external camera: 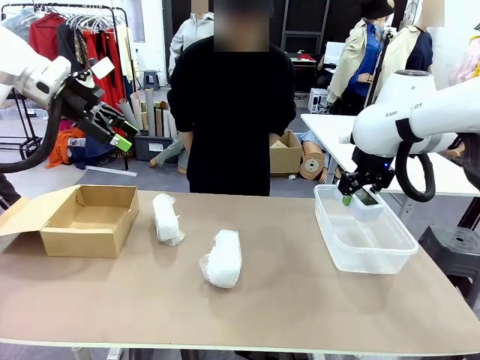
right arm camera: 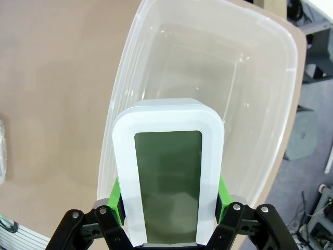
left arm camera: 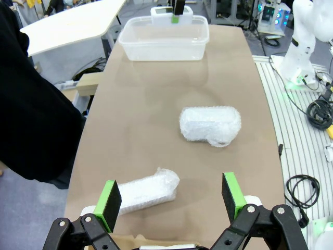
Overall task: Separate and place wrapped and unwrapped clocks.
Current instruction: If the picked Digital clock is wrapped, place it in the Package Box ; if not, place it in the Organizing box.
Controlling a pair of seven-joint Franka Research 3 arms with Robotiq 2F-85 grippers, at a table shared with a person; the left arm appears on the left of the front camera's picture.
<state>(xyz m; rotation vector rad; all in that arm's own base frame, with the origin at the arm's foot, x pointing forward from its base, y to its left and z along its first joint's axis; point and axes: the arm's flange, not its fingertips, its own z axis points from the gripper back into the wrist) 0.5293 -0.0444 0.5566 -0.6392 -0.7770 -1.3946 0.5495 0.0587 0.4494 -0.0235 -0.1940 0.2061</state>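
Biggest worry for me is the drop: the right gripper (external camera: 358, 196) is pinching the unwrapped clock (right arm camera: 167, 177) by its long edges down at one end, so most of the body sticks out past the green pads. In the right wrist view the clock hangs over the inside of the clear tub (right arm camera: 130, 67), not over the middle. Let go here and I'd guess it could land screen-first on hard plastic. Smooth casing plus a low grip could also let it swivel. Pose-wise, the right arm comes in from the side with the wrist pointing down over the tub's far corner, on the person's side. The left gripper (external camera: 120, 133) is spread wide and holding nothing, parked up high above the open cardboard box (external camera: 90, 240) and angled down toward the worktop. The two wrapped clocks (external camera: 166, 217) (external camera: 223, 259) lie mid-worktop between box and tub, close together but not touching, with neither gripper near them.
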